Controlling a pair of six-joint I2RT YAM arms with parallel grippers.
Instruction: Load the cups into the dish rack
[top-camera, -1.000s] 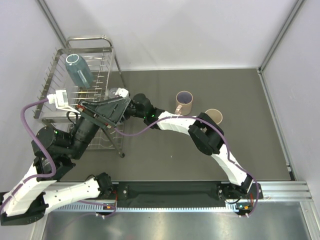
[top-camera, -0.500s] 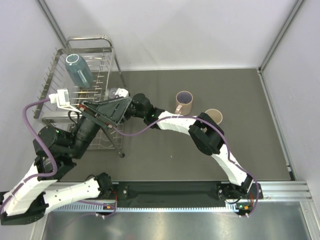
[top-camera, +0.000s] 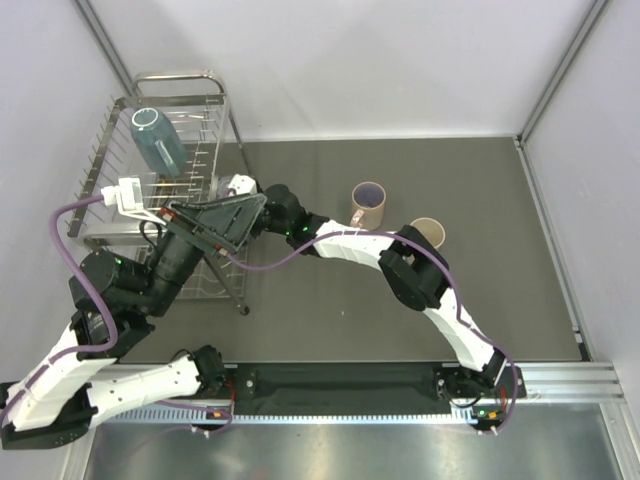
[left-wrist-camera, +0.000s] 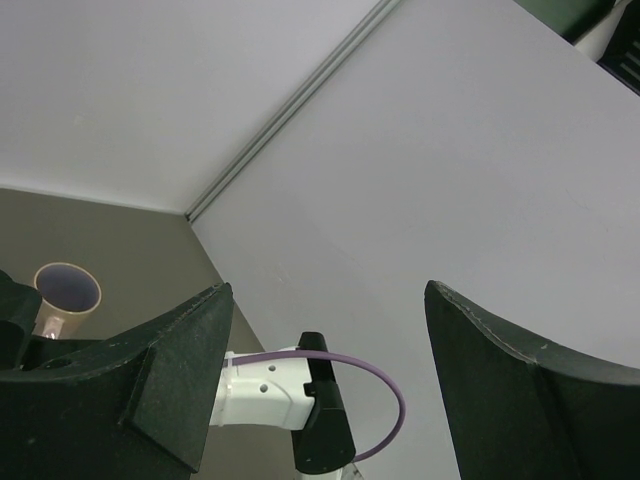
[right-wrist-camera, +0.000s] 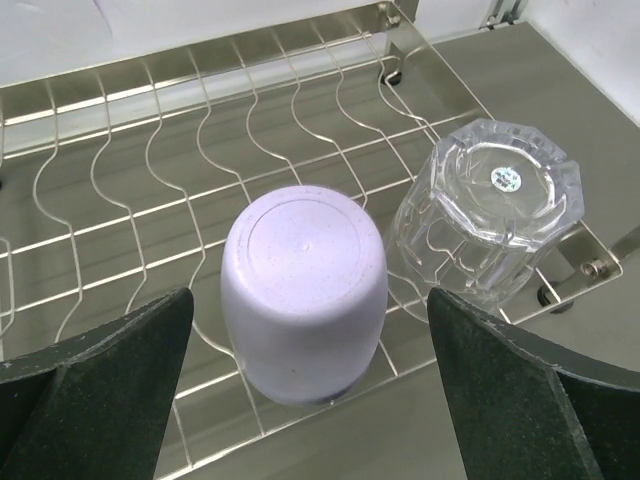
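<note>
In the right wrist view a lavender tumbler (right-wrist-camera: 305, 290) stands upside down on the dish rack (right-wrist-camera: 130, 190), with a clear glass (right-wrist-camera: 495, 215) upside down to its right. My right gripper (right-wrist-camera: 308, 300) is open just above the tumbler, its fingers on either side and apart from it. In the top view a teal-blue cup (top-camera: 157, 140) lies in the rack (top-camera: 110, 150). A pink handled mug (top-camera: 368, 205) and a beige tumbler (top-camera: 428, 233) stand on the table. My left gripper (left-wrist-camera: 328, 290) is open and empty, raised over the rack's near right corner (top-camera: 232, 215) and hiding most of the right gripper.
The rack's tall chrome tube frame (top-camera: 222, 100) rises along its back. Grey walls close in the table on the left, the back and the right. The right arm (top-camera: 350, 245) stretches across the table's middle toward the rack.
My right wrist has shifted slightly left over the rack. My left arm has barely moved. No cup has moved.
</note>
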